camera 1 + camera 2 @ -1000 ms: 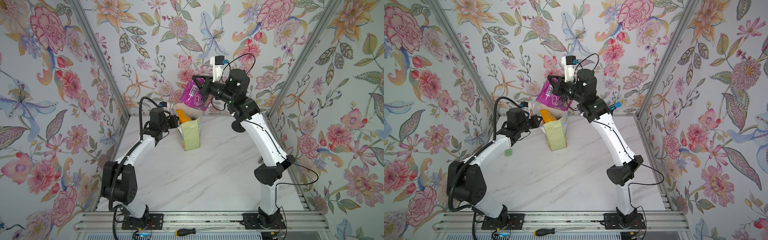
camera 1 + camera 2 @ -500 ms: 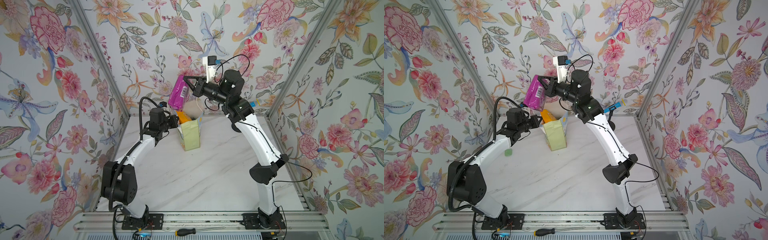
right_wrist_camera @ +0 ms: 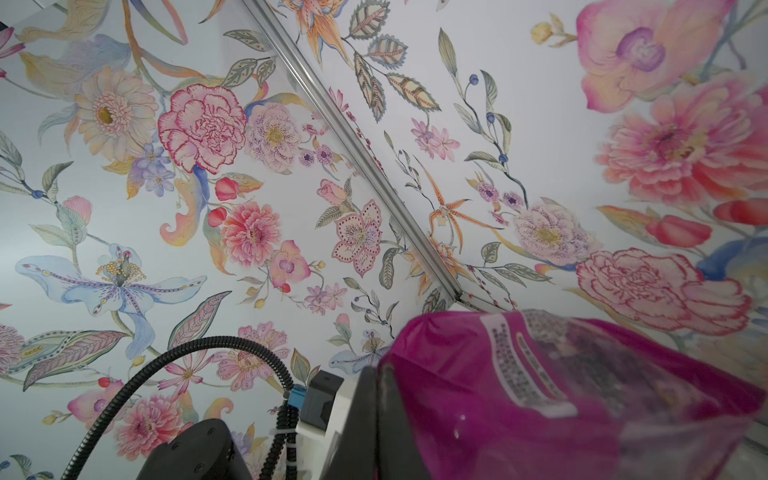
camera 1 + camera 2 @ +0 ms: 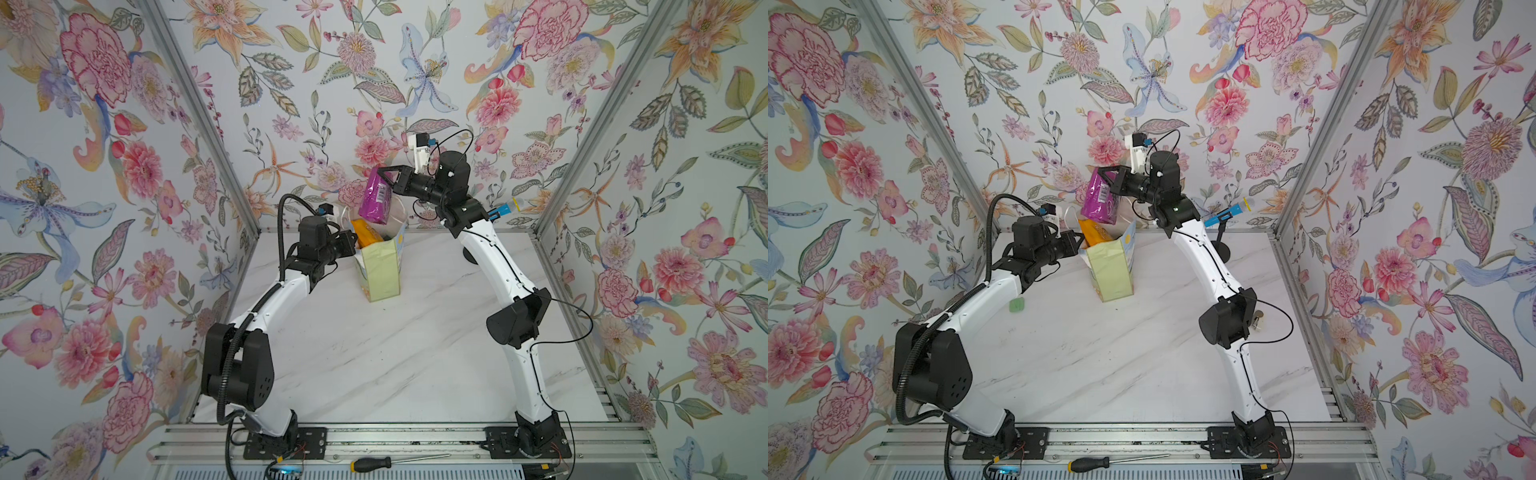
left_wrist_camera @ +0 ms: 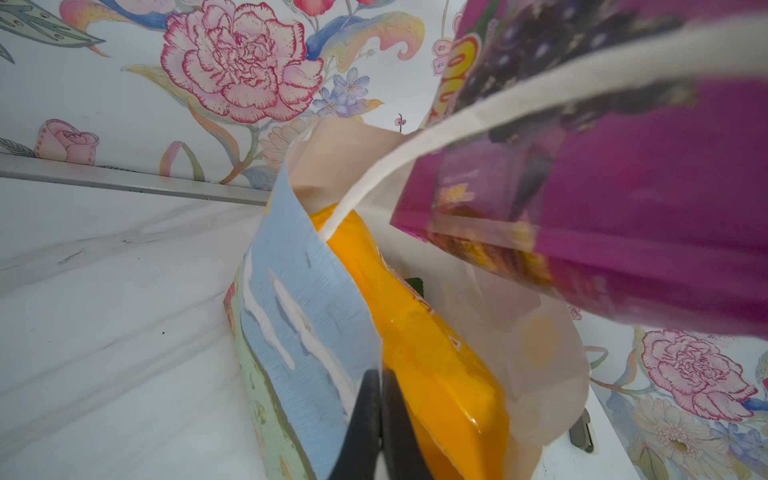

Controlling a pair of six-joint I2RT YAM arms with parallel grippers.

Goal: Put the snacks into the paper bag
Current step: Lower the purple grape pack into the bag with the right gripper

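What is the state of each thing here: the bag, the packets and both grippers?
paper bag: upright, mouth open.
orange packet: inside the paper bag, top sticking out.
purple packet: held over the paper bag's mouth.
left gripper: shut on the paper bag's rim.
right gripper: shut on the purple packet.

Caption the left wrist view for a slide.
Left gripper pinches the bag wall; an orange packet sits inside, and a purple packet hangs above the mouth.

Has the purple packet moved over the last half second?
Yes. In both top views the purple packet in the right gripper has swung right and slightly lower, now over the mouth of the paper bag.
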